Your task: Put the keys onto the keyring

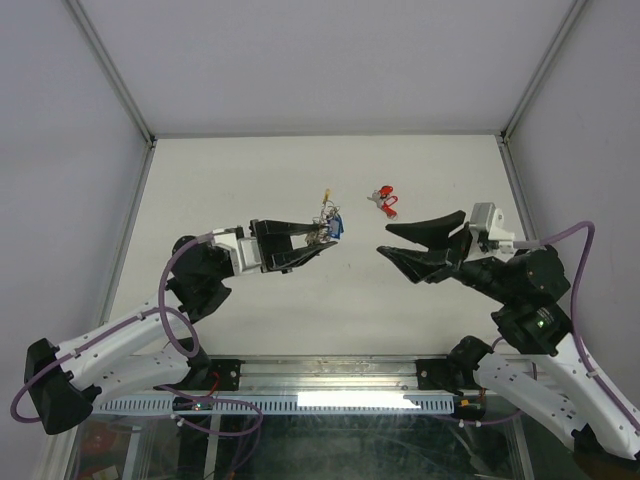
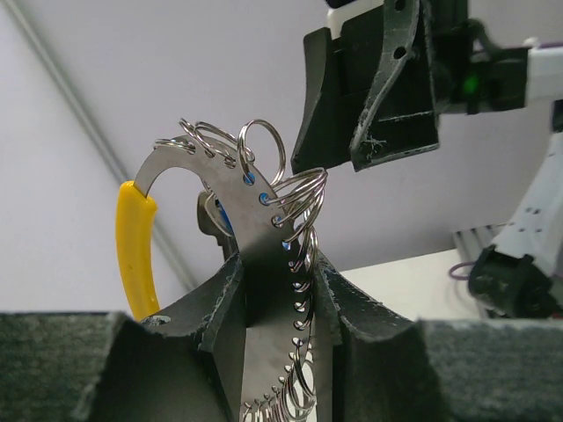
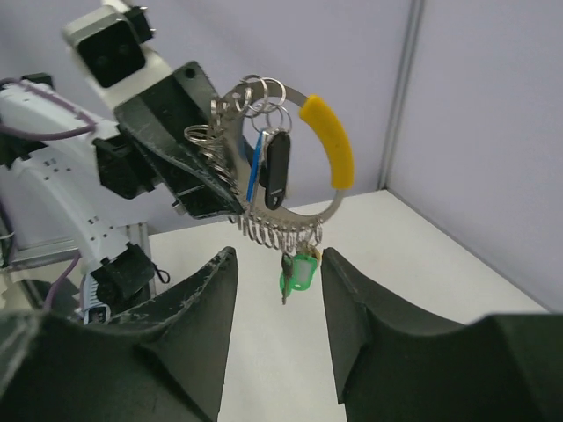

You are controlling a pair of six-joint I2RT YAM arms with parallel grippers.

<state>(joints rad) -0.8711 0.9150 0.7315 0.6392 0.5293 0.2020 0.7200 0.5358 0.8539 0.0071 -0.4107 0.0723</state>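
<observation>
My left gripper (image 1: 312, 243) is shut on the keyring (image 1: 326, 226) and holds it up above the table. In the left wrist view its jaws (image 2: 277, 264) clamp the silvery metal strip (image 2: 264, 299), and the yellow arc (image 2: 134, 246) curves up on the left. A green-tagged key (image 3: 299, 274) and a blue and a dark tag (image 3: 275, 167) hang from the keyring (image 3: 330, 141). A red-tagged key (image 1: 382, 197) lies on the table behind it. My right gripper (image 1: 384, 240) is open and empty, pointing at the ring from the right with a gap between them.
White walls with metal corner posts (image 1: 115, 75) enclose the white table (image 1: 250, 170). The left gripper (image 3: 176, 149) faces the right wrist camera. The arm bases and a metal rail (image 1: 330, 375) run along the near edge.
</observation>
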